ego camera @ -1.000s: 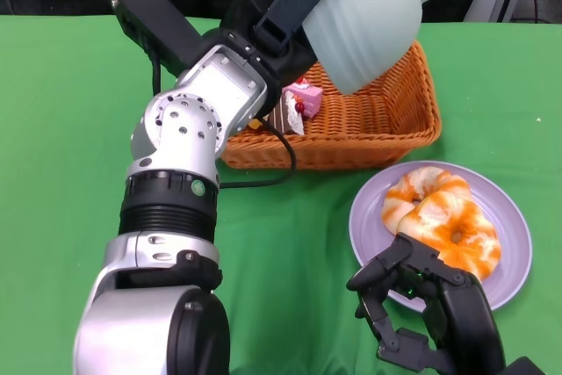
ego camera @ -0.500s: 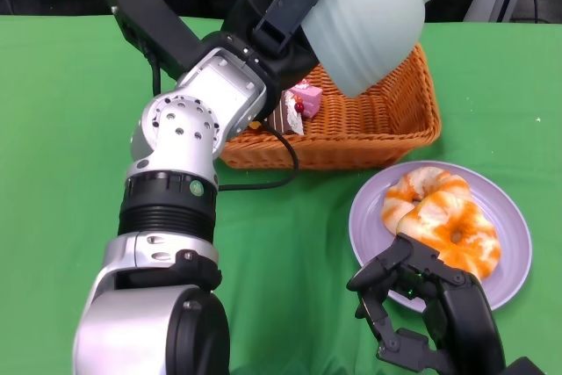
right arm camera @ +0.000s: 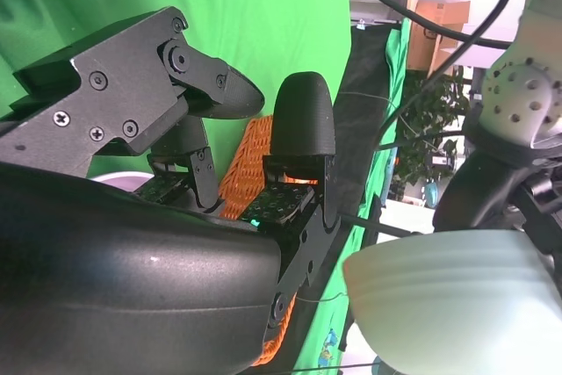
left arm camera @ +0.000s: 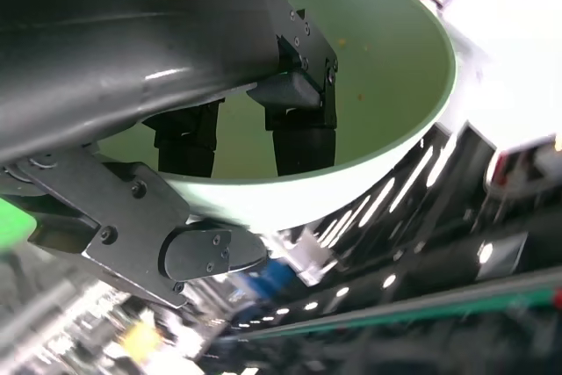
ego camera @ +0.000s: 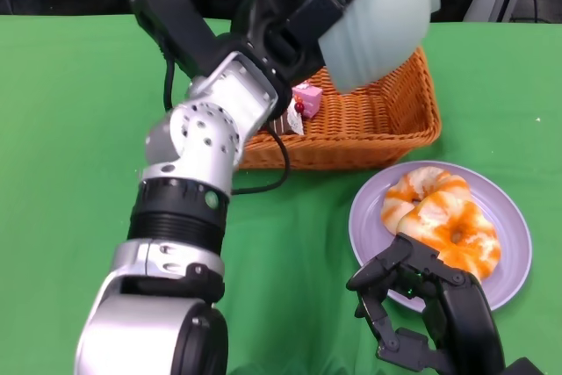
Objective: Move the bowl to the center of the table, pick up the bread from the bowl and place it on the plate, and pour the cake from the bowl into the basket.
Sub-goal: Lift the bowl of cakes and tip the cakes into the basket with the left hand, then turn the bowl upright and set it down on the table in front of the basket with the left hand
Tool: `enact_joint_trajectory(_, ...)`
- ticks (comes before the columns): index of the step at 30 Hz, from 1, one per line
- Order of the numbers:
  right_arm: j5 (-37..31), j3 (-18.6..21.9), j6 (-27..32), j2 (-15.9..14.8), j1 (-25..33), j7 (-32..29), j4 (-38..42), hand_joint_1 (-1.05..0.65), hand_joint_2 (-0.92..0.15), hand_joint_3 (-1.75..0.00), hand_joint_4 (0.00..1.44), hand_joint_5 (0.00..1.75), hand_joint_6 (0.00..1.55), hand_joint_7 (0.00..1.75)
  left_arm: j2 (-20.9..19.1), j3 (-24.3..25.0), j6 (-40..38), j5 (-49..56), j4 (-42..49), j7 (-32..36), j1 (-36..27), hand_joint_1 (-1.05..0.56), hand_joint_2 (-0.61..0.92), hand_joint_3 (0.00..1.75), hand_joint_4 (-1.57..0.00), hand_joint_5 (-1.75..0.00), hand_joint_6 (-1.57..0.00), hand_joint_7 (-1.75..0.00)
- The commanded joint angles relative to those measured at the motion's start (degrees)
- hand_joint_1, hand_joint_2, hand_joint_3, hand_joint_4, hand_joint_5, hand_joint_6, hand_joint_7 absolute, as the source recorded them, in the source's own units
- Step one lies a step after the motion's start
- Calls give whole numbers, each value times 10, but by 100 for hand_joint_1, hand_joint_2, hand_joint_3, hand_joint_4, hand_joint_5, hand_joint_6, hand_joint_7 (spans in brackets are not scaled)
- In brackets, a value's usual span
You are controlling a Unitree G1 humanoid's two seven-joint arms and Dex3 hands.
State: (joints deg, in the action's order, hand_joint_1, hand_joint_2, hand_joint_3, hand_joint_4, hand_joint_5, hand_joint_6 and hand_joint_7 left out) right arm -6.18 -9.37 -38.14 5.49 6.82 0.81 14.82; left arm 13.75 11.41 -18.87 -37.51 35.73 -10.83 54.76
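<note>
Head view looks down; wrist views close; bowl (ego camera: 378, 15) shared.

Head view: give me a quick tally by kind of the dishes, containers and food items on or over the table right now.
Bowl: 1, pale green, held up by the left hand over the basket
Basket: 1, orange wicker
Plate: 1, lilac
Bread: 2, on the plate
Cake: 2, one pink and one brown, in the basket
Total: 7
</note>
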Motion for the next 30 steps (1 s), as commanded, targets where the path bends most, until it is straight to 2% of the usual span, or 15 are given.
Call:
enact_joint_trajectory(1,4,3,-6,-4,-2,-1,4,-10,-59,-94,73,153,71,127,-14,-25,69,57,-8,-43,-4,-11,67,108,-81,-158,-81,-143)
enact_joint_trajectory(4,5,4,-10,-2,-3,-3,6,-10,-58,-94,73,152,71,127,-35,-60,144,137,-1,-51,-8,-11,56,121,-86,-154,-87,-138)
enact_joint_trajectory(11,6,4,-2,-4,0,-1,-5,-9,-58,-96,73,152,71,126,-69,-114,361,278,55,-76,-20,-14,40,132,-80,-158,-80,-134)
enact_joint_trajectory(18,14,4,9,-4,0,6,-16,-8,-58,-96,73,152,71,125,-99,-143,519,389,127,-26,-10,-8,60,106,-74,-172,-77,-139)
enact_joint_trajectory(27,16,5,15,-5,-7,8,-16,-10,-59,-92,73,152,70,126,-166,-172,657,510,190,64,-4,-5,62,102,-70,-174,-66,-151)
enact_joint_trajectory(30,17,6,14,-4,-8,8,-16,-11,-60,-90,74,152,70,126,-200,-189,700,579,199,142,-6,-5,59,104,-65,-175,-65,-150)
